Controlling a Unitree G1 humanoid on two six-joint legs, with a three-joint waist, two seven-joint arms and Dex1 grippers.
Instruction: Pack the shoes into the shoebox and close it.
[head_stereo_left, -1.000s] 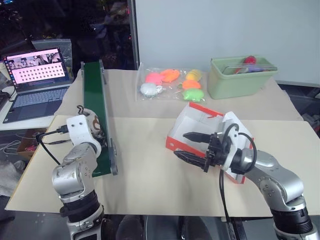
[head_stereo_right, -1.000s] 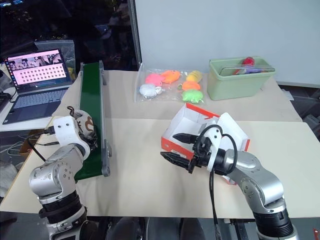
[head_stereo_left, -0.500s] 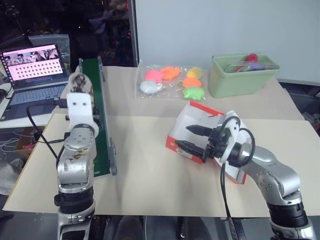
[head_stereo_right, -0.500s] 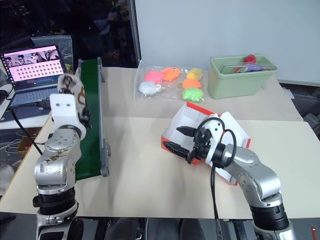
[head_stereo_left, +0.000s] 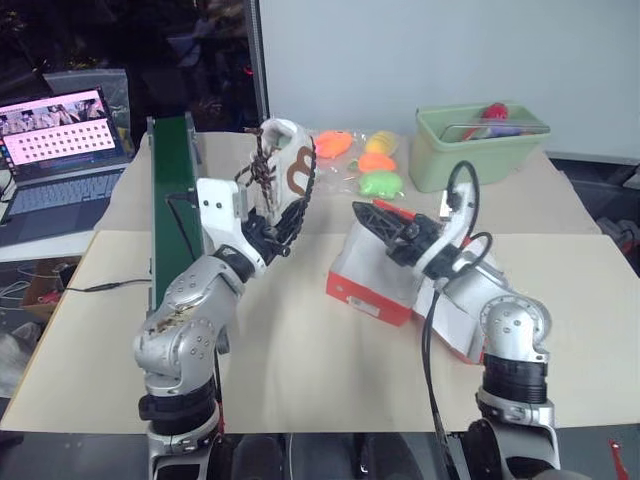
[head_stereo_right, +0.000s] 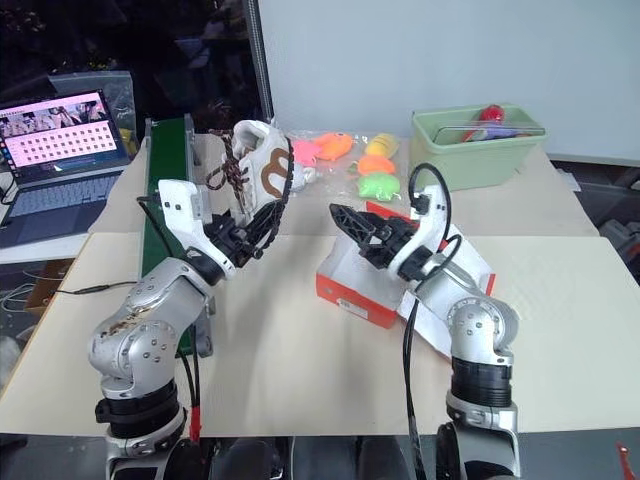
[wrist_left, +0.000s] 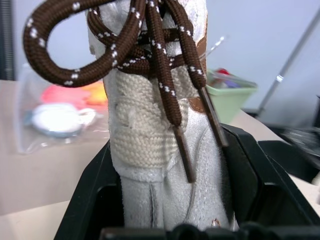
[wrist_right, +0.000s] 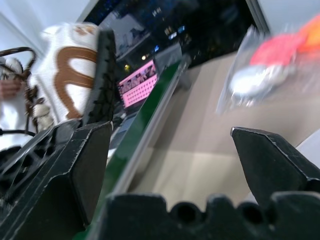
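Beige bench (head_stereo_left: 300, 350) in head views: left end effector (head_stereo_left: 272, 228) clenched on a white shoe (head_stereo_left: 285, 175), held up in the air near bench centre; right end effector (head_stereo_left: 385, 222) spread wide, nothing in it, over the red shoebox (head_stereo_left: 370, 290) (lid open). Left wrist view: shoe (wrist_left: 160, 150) w/ brown laces between the fingers (wrist_left: 95, 200). Right wrist view: fingers (wrist_right: 90, 160) apart, shoe (wrist_right: 75, 75) beyond.
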